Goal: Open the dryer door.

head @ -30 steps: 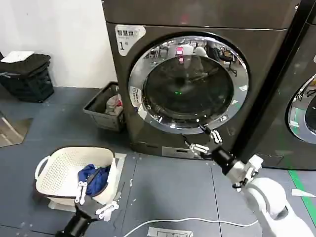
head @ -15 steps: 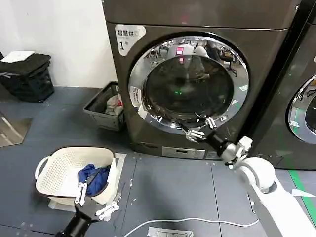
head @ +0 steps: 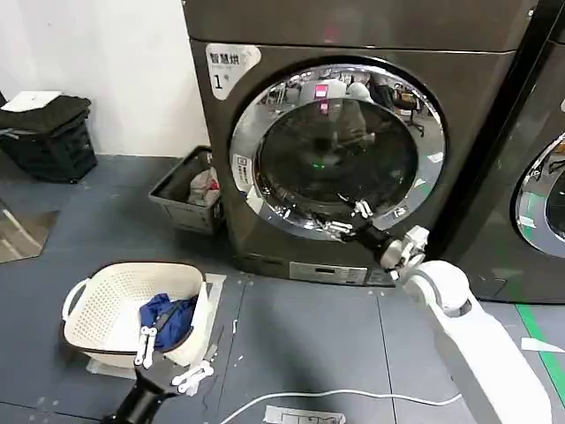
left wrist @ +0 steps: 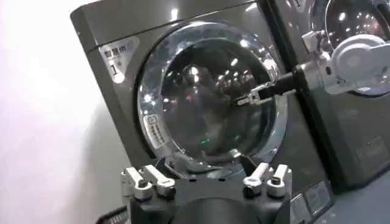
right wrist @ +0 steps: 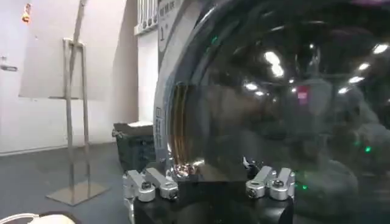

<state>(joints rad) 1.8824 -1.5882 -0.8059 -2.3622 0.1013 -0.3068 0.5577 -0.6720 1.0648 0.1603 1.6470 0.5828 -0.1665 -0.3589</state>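
Approach step: I see right gripper [head: 346,221] fingers spread, just before the shut round chrome-rimmed, dark-glass dryer door [head: 335,150]; left gripper [head: 169,353] parked open. Next, hook the rim.

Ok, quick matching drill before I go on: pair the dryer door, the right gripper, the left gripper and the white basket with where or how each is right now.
Things:
1. dryer door
2. right gripper
3. left gripper
4. white basket

States:
A. low by the floor, fingers open
B. closed against the dryer
C. on the floor, blue cloth inside
D. open at the door's lower chrome rim

Pairs: 1-B, 2-D, 3-A, 4-C
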